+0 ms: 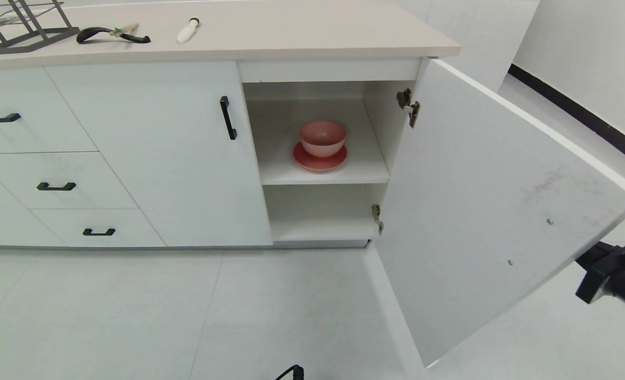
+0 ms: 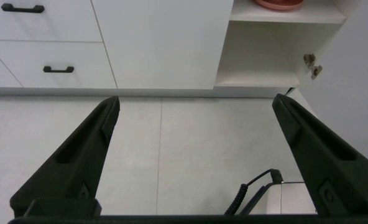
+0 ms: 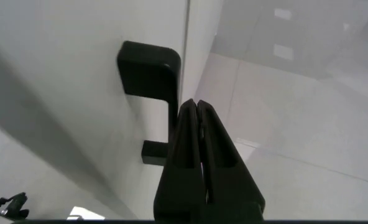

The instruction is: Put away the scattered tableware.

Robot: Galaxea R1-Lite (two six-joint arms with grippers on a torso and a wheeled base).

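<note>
— What is the left gripper (image 2: 195, 99) doing?
— It hangs over the floor (image 2: 190, 143) in front of the cabinet, its fingers spread wide with nothing between them.
— And what lies on the countertop (image 1: 318, 31)?
— A wire rack (image 1: 25, 26) stands at the far left corner. Just right of it lies a black ladle (image 1: 109, 35), and near that a white utensil (image 1: 187, 31), both nearer the front edge.
— And below the countertop?
— Three drawers (image 1: 56, 186) sit at the left, then a closed door (image 1: 159, 158). Right of it the compartment stands open: a pink bowl (image 1: 322, 138) sits in a red plate (image 1: 319, 159) at the middle of the upper shelf (image 1: 365, 171).
— Where is the right gripper (image 3: 197, 109)?
— It is behind the open door (image 1: 492, 211), at its outer edge. The fingers are pressed together, their tip just beside the door's black handle (image 3: 150, 74), pinching nothing.
</note>
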